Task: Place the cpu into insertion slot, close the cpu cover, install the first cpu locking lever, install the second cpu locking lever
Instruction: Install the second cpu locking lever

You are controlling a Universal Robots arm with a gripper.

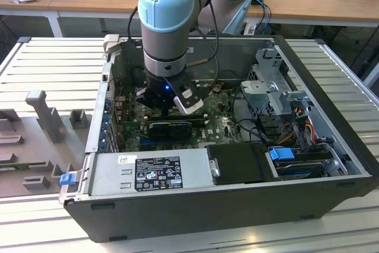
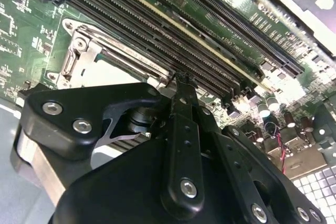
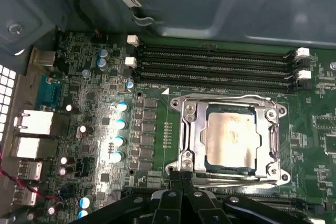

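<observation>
The cpu [image 3: 231, 139], a pale silver square chip, lies flat in its socket on the green motherboard [image 3: 84, 77]. The silver cpu cover [image 3: 192, 129] lies down around it, framing the chip. Thin wire locking levers run along the socket's edges [image 3: 231, 98]. In both wrist views my gripper [image 3: 181, 178] has its black fingers pressed together, shut, with nothing visible between them. Its tip [image 2: 181, 80] sits right at a corner of the metal socket frame [image 2: 86, 56]; whether it touches is unclear. In the exterior view the gripper [image 1: 164, 98] reaches down into the open computer case.
Black memory slots [image 3: 210, 64] run beside the socket. A long black graphics card [image 1: 172, 127] lies just in front of the gripper. The grey power supply [image 1: 148, 173], a drive cage [image 1: 278, 90] and loose cables [image 1: 296, 124] crowd the case. Case walls surround the board.
</observation>
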